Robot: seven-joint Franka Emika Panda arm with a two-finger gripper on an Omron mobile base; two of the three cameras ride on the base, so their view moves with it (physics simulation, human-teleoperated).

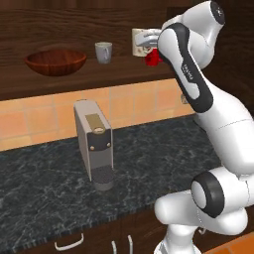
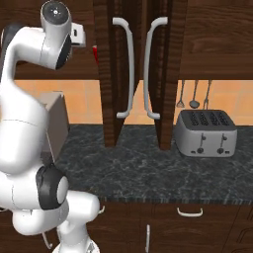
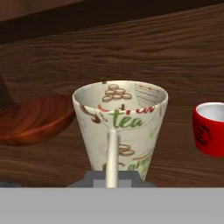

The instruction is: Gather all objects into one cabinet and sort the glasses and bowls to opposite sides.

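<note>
Where green "tea" reads, cream mug [image 3: 120, 127], red mug [image 3: 210, 127]

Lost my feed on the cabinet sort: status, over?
Gripper at cream mug on cabinet shelf, jaw state unclear. Wooden bowl far left, grey mug between, red mug beside.

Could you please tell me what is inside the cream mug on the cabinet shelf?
Inside the cream mug, the hand view shows printed inner walls with no contents visible; its bottom is hidden by the near wall.
</note>
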